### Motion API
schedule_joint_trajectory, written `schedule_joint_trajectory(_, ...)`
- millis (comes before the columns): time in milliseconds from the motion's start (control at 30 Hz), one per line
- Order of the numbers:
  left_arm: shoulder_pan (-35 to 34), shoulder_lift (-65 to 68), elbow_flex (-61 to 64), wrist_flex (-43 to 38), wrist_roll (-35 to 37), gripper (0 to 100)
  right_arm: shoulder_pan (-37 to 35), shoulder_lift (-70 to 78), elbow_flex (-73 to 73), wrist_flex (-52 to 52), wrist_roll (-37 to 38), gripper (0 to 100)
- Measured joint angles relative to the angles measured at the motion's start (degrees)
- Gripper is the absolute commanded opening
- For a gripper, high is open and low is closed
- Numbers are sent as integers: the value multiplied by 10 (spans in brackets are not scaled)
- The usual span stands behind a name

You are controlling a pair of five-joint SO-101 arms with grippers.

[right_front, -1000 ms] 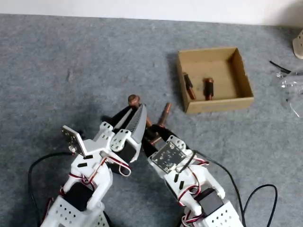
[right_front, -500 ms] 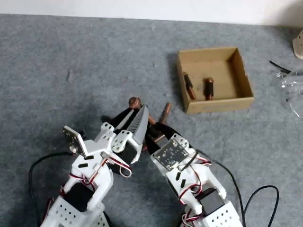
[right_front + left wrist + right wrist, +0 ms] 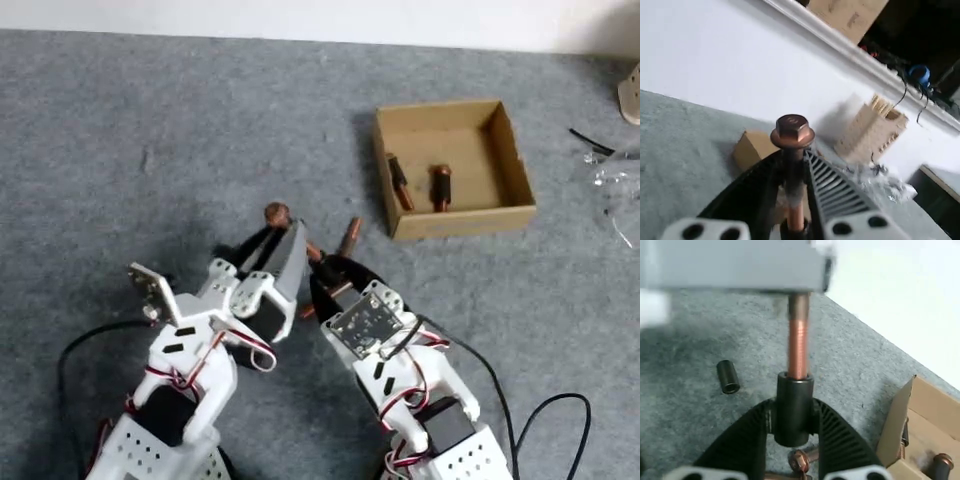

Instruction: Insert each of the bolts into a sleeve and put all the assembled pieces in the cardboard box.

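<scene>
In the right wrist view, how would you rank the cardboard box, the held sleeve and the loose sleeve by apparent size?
1. cardboard box
2. held sleeve
3. loose sleeve
The loose one lies farther off, so the sleeves may truly match.

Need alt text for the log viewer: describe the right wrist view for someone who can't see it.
The right gripper holds a black sleeve, with the threaded end of a copper bolt in its open end. On the grey mat lie a spare sleeve and two loose bolts; the box stands off to one side.
</scene>
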Motion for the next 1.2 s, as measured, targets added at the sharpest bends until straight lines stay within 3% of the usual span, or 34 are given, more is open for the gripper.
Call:
schedule_joint_trajectory(467, 30, 0, 0, 52, 4, 6, 9, 0, 0, 1, 0, 5)
schedule_joint_trajectory(633, 54, 0, 0, 76, -44, 6, 9, 0, 0, 1, 0, 5)
schedule_joint_trajectory(967, 55, 0, 0, 76, -55, 12, 9, 0, 0, 1, 0, 5)
schedule_joint_trajectory(1033, 55, 0, 0, 76, -55, 57, 9, 0, 0, 1, 0, 5)
schedule_joint_trajectory(1200, 45, 0, 0, 76, -55, 292, 11, 0, 0, 1, 0, 5)
